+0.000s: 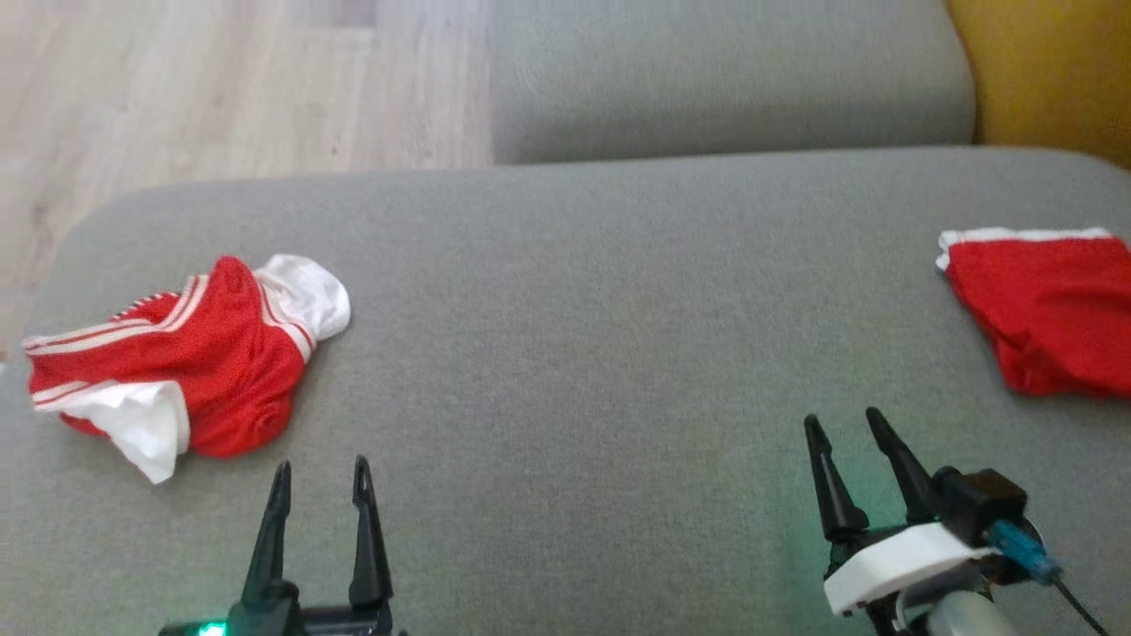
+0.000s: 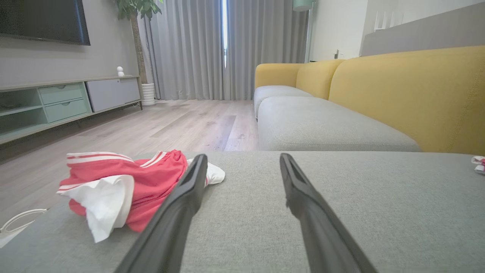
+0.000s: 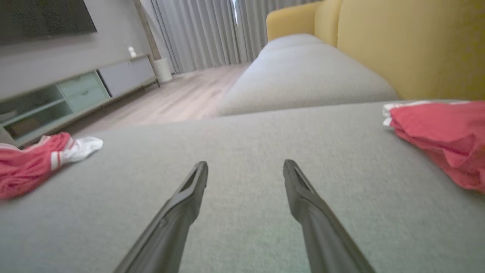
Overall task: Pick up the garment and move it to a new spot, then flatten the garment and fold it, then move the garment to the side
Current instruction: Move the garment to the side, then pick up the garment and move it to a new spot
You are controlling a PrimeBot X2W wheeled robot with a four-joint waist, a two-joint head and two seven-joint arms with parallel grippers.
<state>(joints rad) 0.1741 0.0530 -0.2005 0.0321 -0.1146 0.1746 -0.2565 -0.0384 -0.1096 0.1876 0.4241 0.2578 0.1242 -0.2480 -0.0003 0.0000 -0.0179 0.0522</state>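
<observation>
Left gripper [image 1: 322,462] and right gripper [image 1: 842,418] are hovering with fingers apart, empty. We are judging the crumpled red-and-white cloth garment [image 1: 221,353], on the grey fabric cushion [image 1: 574,309] near the left gripper, light and limp; its striped edge is offering the best hold

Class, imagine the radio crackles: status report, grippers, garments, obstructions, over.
Left gripper, right gripper: open, empty. Crumpled red-and-white fabric garment on grey cushion, ahead of left gripper; second red garment far right. No obstruction.

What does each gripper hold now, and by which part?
Nothing is held: left gripper and right gripper are open, away from crumpled garment and folded garment.
</observation>
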